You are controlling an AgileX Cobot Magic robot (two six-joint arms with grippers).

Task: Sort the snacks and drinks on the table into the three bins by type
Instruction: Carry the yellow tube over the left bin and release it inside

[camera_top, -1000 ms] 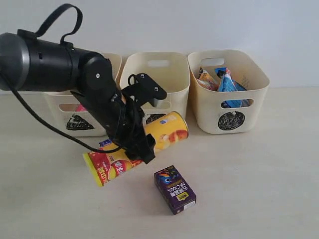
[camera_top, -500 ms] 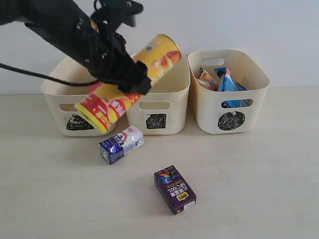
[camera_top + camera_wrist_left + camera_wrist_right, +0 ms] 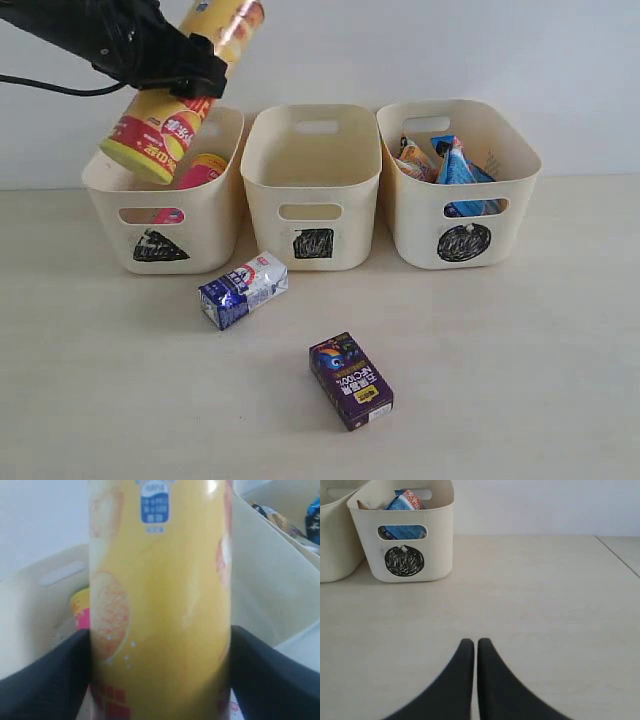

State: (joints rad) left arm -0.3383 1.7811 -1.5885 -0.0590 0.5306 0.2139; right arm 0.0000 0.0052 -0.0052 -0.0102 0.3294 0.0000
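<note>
We see the left gripper (image 3: 185,62) clamped on the yellow chip can (image 3: 160,128). The can is tilted, with its lower end over the triangle bin (image 3: 208,228). A pink can (image 3: 205,168) sits inside that bin. Right gripper (image 3: 475,647): fingers pressed together, nothing between them, over the table (image 3: 545,605). We note the blue-and-white carton (image 3: 243,290) and the purple carton (image 3: 350,381) lying on the table. Bags (image 3: 455,165) are in the circle bin (image 3: 505,215).

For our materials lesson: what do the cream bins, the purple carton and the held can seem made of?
Cream bins: probably moulded plastic, matte, with smooth rounded corners and handle slots.
Purple carton: likely coated paperboard, with sharp folded edges.
Held can: glossy printed wrap that shows highlights; the body material is unclear.
</note>
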